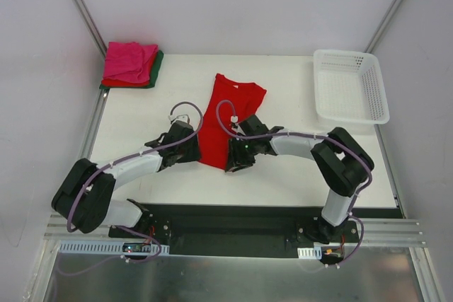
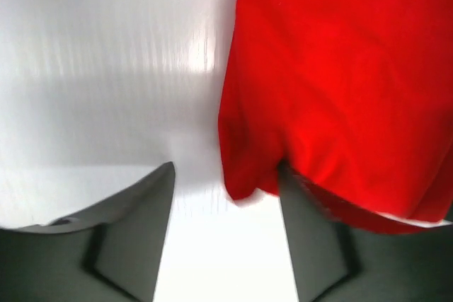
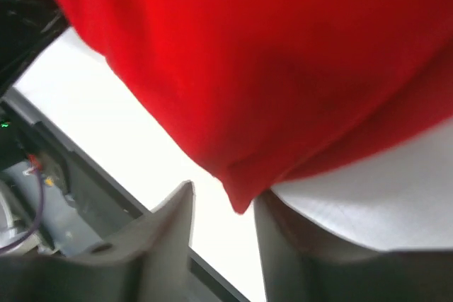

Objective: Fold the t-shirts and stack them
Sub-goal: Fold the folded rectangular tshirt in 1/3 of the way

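The red t-shirt (image 1: pixel 230 114) lies on the white surface (image 1: pixel 141 122) as a long narrow strip. Its near end sits between the two claws and the rest runs away from them.

The left claw (image 2: pixel 226 173) is spread, low over the surface at the shirt's near left corner. That corner hangs down between its dark fingers (image 2: pixel 124 242). The cloth drapes against the right-hand finger, and bare surface shows between the cloth and the left-hand finger, so nothing is pinched.

The right claw (image 3: pixel 225 192) is spread too, at the near right corner. A pointed tip of red cloth dips into its gap, close to the right-hand finger and apart from the other.

Beyond the left claw and off to its left, at the far corner of the surface, sits a folded stack (image 1: pixel 129 65): magenta pink on top, red under it, dark green at the bottom. Beyond the right claw and to its right, well apart, stands a white lattice basket (image 1: pixel 350 86).
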You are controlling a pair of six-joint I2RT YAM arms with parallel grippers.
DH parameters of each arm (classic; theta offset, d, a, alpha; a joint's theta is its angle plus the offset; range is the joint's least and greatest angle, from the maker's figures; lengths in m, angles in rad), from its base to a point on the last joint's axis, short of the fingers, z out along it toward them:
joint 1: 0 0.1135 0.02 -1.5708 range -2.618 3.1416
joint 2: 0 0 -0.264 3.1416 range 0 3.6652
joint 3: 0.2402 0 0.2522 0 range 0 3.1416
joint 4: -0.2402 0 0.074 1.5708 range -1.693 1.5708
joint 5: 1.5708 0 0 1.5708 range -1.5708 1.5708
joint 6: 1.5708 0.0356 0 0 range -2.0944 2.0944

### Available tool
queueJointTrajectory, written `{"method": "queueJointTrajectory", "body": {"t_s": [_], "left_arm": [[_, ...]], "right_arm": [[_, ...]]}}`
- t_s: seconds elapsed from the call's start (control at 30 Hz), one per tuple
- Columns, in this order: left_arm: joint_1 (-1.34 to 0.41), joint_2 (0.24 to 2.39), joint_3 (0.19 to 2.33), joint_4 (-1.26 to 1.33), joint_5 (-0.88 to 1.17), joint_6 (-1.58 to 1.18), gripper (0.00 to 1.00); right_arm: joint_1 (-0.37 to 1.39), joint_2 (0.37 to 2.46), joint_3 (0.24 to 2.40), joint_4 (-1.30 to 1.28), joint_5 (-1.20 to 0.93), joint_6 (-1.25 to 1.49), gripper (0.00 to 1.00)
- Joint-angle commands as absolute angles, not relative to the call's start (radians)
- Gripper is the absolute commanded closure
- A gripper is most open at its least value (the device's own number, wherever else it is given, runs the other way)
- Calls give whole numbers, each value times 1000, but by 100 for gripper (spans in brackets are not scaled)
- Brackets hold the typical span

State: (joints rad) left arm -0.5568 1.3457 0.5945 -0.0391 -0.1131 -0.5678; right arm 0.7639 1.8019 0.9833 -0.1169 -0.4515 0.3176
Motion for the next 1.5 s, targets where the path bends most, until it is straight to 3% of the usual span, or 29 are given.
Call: {"method": "queueJointTrajectory", "body": {"t_s": [0.0, 0.03, 0.07, 0.3, 0.63, 0.73, 0.77, 0.87, 1.07, 1.47], "left_arm": [[-563, 1240, 563, -95, -112, -571, 35], [-564, 1223, 554, -113, -110, -574, 25], [-565, 1185, 551, -127, -107, -577, 23], [-566, 1037, 555, -212, -146, -569, 17], [-565, 1169, 637, -163, -172, -535, 23], [-565, 1219, 638, -132, -170, -520, 25], [-565, 1241, 643, -121, -170, -519, 27], [-566, 1275, 653, -107, -176, -508, 30], [-566, 1318, 684, -89, -196, -482, 41], [-565, 1345, 664, -66, -160, -520, 43]], "right_arm": [[761, 1677, 960, -259, -289, 290, 53], [761, 1658, 962, -302, -269, 284, 52], [761, 1620, 965, -323, -247, 270, 49], [755, 1483, 1012, -451, -49, 223, 42], [696, 1612, 1075, -354, -54, 219, 44], [678, 1670, 1095, -327, -52, 219, 53], [675, 1681, 1101, -324, -51, 221, 68], [658, 1724, 1124, -321, -38, 222, 97], [624, 1778, 1178, -337, -15, 207, 99], [592, 1905, 1265, -380, 28, 169, 99]]}}
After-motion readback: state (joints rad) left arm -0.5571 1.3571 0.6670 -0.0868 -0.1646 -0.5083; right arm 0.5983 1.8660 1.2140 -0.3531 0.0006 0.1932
